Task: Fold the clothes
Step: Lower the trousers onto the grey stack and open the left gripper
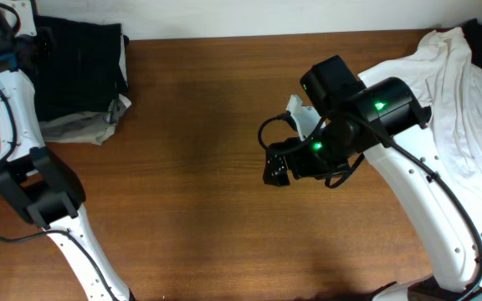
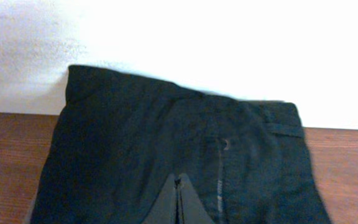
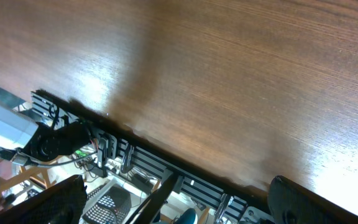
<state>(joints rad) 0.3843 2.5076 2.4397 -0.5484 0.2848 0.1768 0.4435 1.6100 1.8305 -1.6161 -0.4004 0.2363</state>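
A folded black garment (image 1: 78, 71) lies at the table's far left corner against the wall, and it fills the left wrist view (image 2: 166, 143). My left gripper (image 1: 40, 40) is shut, with its fingertips (image 2: 179, 190) together well above the far part of this garment and nothing visibly pinched. A crumpled white garment (image 1: 458, 100) is heaped at the far right. My right gripper (image 1: 276, 163) hovers over the bare table middle. Its fingers are wide apart and empty in the right wrist view (image 3: 179, 193).
A grey-white cloth (image 1: 90, 127) sticks out from under the black garment. The brown wooden table (image 1: 191, 209) spans the view. The right wrist view shows the table's edge (image 3: 166, 155), with black rails, cables and a mesh basket (image 3: 107, 205) below it.
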